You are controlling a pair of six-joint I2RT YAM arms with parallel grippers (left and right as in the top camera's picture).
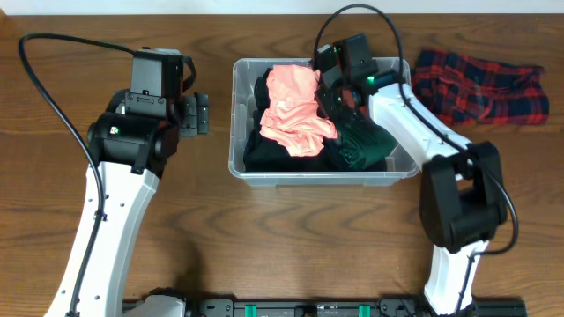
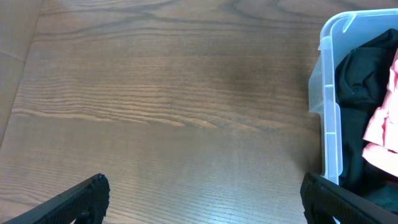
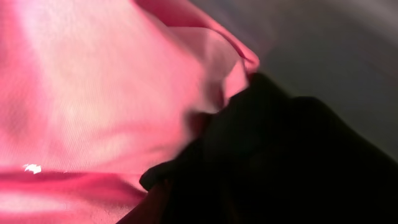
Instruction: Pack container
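The clear container (image 1: 236, 132) stands in the middle of the table, holding black cloth (image 1: 264, 151), a dark green garment (image 1: 361, 145) and a crumpled pink garment (image 1: 295, 110) on top. My right gripper (image 1: 333, 99) is down inside it at the pink garment's right edge. In the right wrist view the pink garment (image 3: 93, 93) and black cloth (image 3: 298, 155) fill the frame, hiding the jaws. My left gripper (image 1: 196, 114) hovers over bare table left of the container (image 2: 329, 93), open (image 2: 204, 183) and holding nothing.
A red and navy plaid cloth (image 1: 480, 84) lies on the table right of the container, behind the right arm. The table's far edge runs along the top of the overhead view.
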